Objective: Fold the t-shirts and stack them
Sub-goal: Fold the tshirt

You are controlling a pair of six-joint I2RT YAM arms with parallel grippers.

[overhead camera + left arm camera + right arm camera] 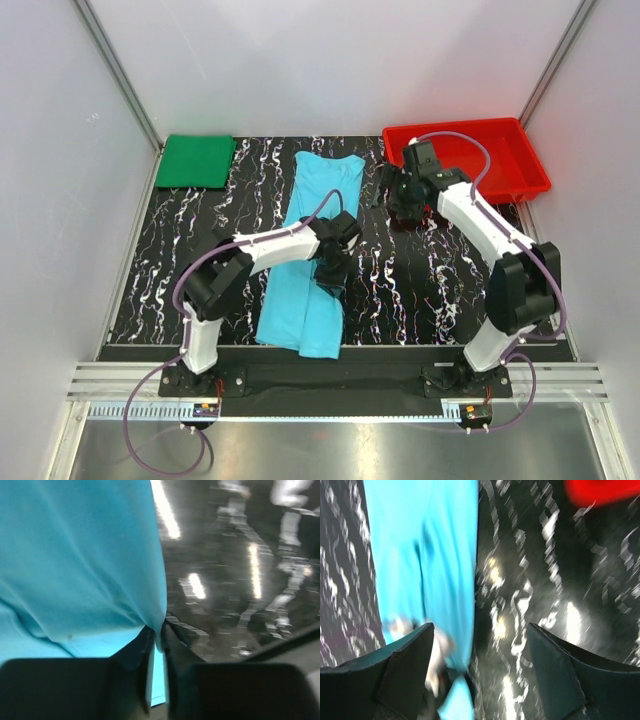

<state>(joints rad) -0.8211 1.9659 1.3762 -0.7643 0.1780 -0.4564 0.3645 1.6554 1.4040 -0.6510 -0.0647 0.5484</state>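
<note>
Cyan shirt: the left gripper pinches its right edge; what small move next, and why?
Probably raise the left gripper slightly, lifting the pinched edge off the table before folding. It is shut on the right edge of the cyan shirt, which lies long and flat.

Cyan shirt (pixel 75 555) cropped L/top; R wrist cam blurry

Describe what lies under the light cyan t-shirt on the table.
The cyan t-shirt lies on the black marbled table, which shows around it. The left gripper pinches its right edge. Anything beneath the cloth is hidden.
</note>
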